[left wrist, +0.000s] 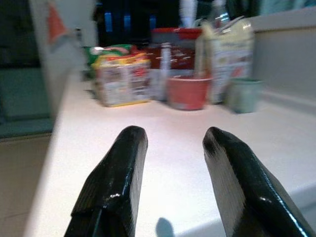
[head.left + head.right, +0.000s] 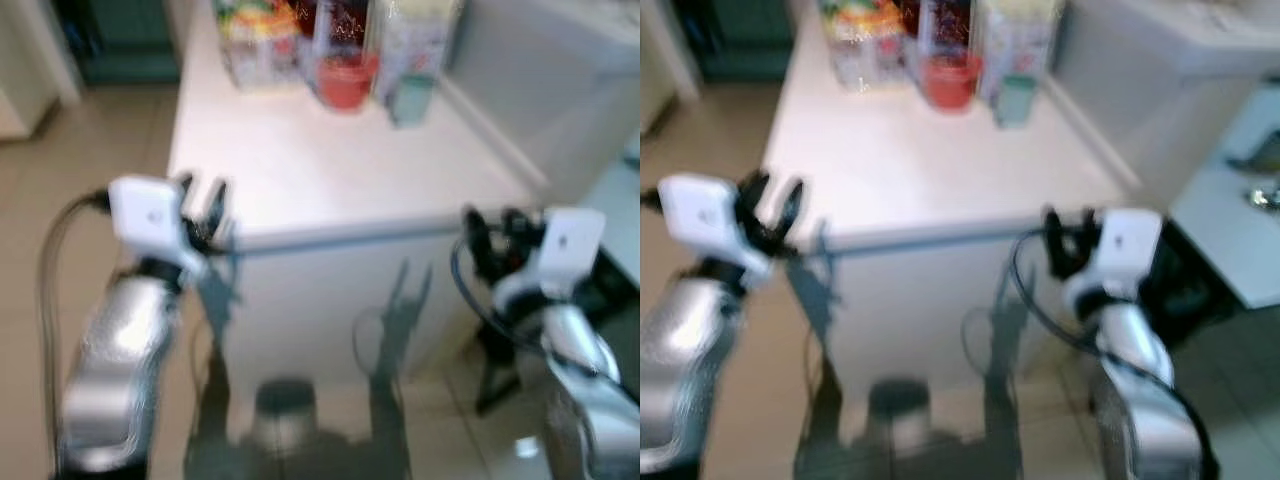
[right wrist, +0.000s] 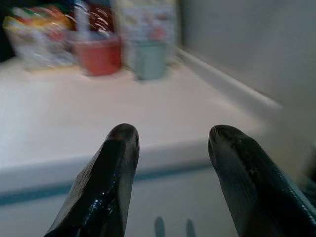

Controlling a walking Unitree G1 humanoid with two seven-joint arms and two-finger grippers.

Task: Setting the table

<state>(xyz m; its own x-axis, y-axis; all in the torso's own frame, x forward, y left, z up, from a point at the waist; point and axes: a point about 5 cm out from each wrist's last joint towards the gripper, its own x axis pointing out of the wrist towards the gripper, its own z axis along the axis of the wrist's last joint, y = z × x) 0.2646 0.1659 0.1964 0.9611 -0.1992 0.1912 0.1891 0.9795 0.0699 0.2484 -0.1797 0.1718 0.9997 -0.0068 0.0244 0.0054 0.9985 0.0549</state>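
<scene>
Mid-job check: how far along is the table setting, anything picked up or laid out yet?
Nothing looks laid out yet: the near part of the white table is bare. In hand: nothing; the left gripper and right gripper are open at the table's near edge. Left to do: the red bowl, green cup and food packages sit grouped at the far end.

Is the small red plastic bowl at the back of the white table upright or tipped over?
Upright. The small red plastic bowl sits on its base on the white table, rim facing up, beside a pale green cup.
</scene>
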